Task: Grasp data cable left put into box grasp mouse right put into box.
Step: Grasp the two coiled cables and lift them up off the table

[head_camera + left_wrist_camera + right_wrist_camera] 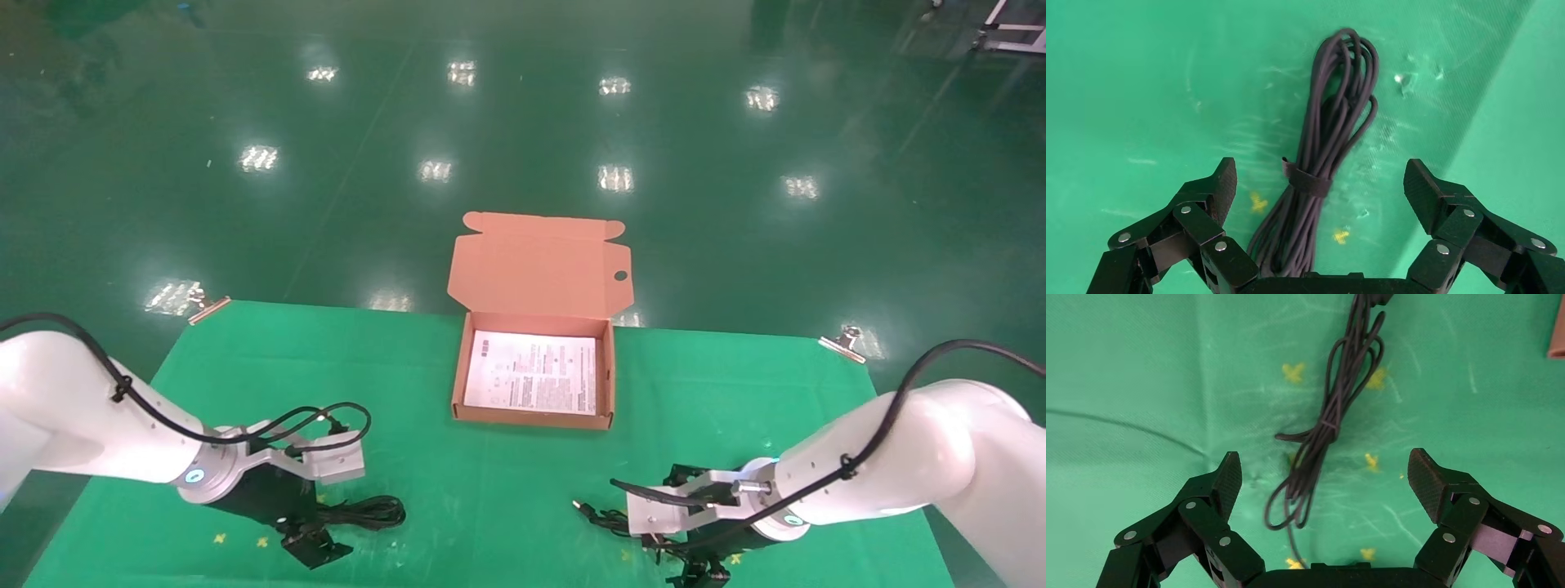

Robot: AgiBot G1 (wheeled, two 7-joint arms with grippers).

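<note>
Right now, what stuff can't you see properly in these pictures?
- The mouse: no view shows its body. In the head view the right gripper and wrist cover that spot; the right wrist view shows only a bundled cord, cut off at the edge.
- The data cable: in the head view the left gripper hides most of it.
- The printed sheet in the box: its text is too small to read.

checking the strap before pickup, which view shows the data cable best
Left wrist view: the data cable lies between the open left gripper's fingers, its near end hidden. Head view shows only its end; right wrist view misses it.
</note>
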